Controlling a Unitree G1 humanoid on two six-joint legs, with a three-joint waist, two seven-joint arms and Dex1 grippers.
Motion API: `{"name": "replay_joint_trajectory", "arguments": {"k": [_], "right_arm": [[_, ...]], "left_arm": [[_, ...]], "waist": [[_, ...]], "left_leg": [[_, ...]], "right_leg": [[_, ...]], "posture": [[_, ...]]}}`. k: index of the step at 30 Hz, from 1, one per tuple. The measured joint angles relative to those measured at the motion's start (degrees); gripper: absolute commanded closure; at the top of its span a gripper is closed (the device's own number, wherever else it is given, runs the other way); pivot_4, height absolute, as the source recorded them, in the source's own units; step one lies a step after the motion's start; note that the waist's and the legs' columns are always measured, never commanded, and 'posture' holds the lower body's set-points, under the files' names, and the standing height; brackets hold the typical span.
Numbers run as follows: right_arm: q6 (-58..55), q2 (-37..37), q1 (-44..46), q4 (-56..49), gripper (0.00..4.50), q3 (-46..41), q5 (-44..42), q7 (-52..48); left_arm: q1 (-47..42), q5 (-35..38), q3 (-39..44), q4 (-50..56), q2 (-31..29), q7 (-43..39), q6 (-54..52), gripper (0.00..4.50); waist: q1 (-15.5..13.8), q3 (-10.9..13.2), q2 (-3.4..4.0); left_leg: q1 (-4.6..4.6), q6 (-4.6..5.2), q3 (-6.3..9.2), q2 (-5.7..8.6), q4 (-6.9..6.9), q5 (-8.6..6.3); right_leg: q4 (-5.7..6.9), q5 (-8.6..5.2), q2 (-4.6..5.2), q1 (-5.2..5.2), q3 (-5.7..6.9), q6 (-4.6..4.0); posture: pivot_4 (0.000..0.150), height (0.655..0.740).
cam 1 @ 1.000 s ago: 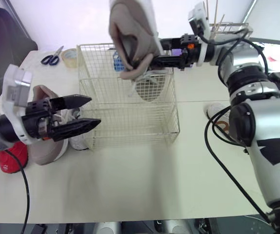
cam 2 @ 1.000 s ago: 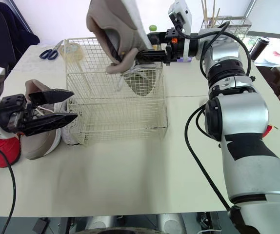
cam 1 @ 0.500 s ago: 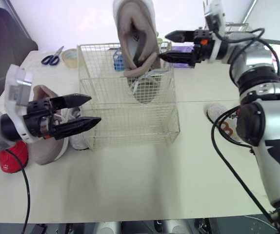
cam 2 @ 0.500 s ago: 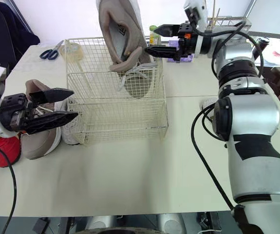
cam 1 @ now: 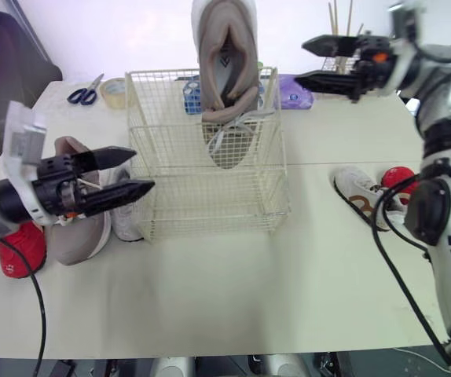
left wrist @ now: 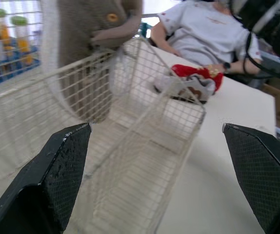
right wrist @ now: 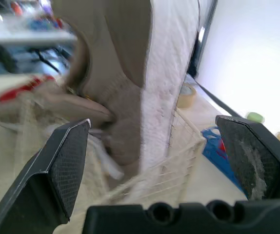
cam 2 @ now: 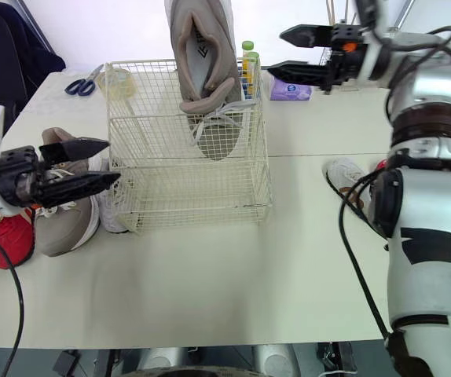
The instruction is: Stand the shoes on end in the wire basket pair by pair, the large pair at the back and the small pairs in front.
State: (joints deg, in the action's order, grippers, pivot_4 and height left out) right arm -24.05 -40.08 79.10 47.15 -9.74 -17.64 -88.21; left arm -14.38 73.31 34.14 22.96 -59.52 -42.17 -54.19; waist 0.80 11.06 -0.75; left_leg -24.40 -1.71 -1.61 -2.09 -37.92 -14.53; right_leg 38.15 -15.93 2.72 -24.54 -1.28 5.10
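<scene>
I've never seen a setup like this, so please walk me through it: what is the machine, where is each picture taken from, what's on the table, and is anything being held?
It is a humanoid robot with two arms, each ending in a black two-fingered gripper. The two wide pictures come from cameras in its head, looking down over a table. The two close ones come from a camera on each wrist; the black shapes at their lower corners are that gripper's own fingers.

On the table stands a wire basket with one large beige shoe upright at its back. A second beige shoe lies left of the basket, next to a small red shoe. A small white shoe and a second red shoe lie to the right. Scissors and a roll of tape sit at the far left.

The left gripper and right gripper are both open and hold nothing.
</scene>
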Motion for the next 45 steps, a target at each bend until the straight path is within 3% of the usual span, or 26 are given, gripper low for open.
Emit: {"name": "replay_joint_trajectory", "arguments": {"k": [4, 7, 10, 16, 23, 31, 39, 45], "right_arm": [[-24.0, -2.6, -5.9, -23.9, 0.03, -6.5, -15.6, 3.9], [-38.5, -2.1, -8.0, -35.3, 0.03, -9.8, -26.7, 8.9], [-47.2, -1.6, -14.7, -47.8, 0.03, -6.5, -34.6, 10.4], [-44.7, 0.6, -19.7, -55.0, 0.03, 4.5, -35.1, 11.4], [-36.1, -1.1, -20.6, -60.8, 0.03, 13.2, -28.1, 14.0], [-34.0, -4.3, -18.5, -64.7, 0.03, 15.1, -26.2, 15.3], [-35.4, -8.5, -16.9, -65.6, 0.03, 15.0, -28.9, 11.8], [-32.1, -9.0, -14.6, -65.5, 0.03, 17.8, -25.0, 12.4]], "left_arm": [[-0.9, 1.4, 9.2, -6.6, -5.3, 2.8, -2.4, 0.0], [5.1, -6.5, 16.0, -11.0, -9.5, 2.2, -2.7, 0.0], [12.7, -15.8, 21.4, -22.1, -12.6, -1.3, -5.2, 0.0], [13.0, -22.0, 15.2, -37.5, -13.5, -9.8, -5.2, 0.0], [0.0, -26.9, -3.2, -47.0, -9.5, -15.3, -3.5, 0.0], [-11.8, -38.2, -17.8, -61.6, -6.2, -22.3, 5.4, 0.0], [-21.1, -46.0, -24.9, -71.0, -4.9, -29.7, 8.8, 0.0], [-29.3, -52.0, -26.9, -79.7, -0.9, -29.3, 12.4, 0.0]], "waist": [[0.4, 0.0, 0.0], [0.9, 0.0, 0.05], [1.6, -0.1, -0.04], [1.2, -0.1, -0.07], [0.3, -0.1, -0.29], [0.1, -0.2, -0.36], [0.0, -0.2, -0.36], [-0.6, -0.2, -0.35]], "left_leg": [[0.1, 0.02, 0.08, -0.07, 0.02, -0.01], [0.35, 0.02, -0.04, -0.09, 0.18, -0.01], [0.6, 0.02, -0.26, -0.11, 0.52, -0.01], [0.56, 0.02, -0.33, -0.06, 0.57, -0.01], [0.34, 0.01, -0.34, -0.04, 0.46, 0.0], [0.31, 0.02, -0.32, -0.04, 0.41, 0.0], [0.23, 0.02, -0.29, -0.06, 0.22, -0.01], [0.1, 0.04, -0.14, -0.02, -0.09, -0.01]], "right_leg": [[0.03, 0.0, -0.04, 0.0, 0.04, 0.0], [0.05, -0.01, -0.06, 0.09, 0.01, -0.02], [0.03, -0.02, -0.05, 0.15, 0.0, -0.03], [-0.03, -0.02, 0.04, 0.11, -0.01, -0.03], [-0.01, -0.01, 0.01, -0.05, -0.01, -0.02], [0.02, -0.01, -0.06, -0.05, 0.01, -0.02], [0.06, -0.01, -0.07, -0.05, 0.03, -0.02], [0.16, 0.0, -0.05, 0.02, 0.14, -0.01]], "posture": [[0.15, 0.74], [0.15, 0.74], [0.15, 0.74], [0.15, 0.74], [0.15, 0.74], [0.15, 0.74], [0.15, 0.74], [0.15, 0.74]]}}
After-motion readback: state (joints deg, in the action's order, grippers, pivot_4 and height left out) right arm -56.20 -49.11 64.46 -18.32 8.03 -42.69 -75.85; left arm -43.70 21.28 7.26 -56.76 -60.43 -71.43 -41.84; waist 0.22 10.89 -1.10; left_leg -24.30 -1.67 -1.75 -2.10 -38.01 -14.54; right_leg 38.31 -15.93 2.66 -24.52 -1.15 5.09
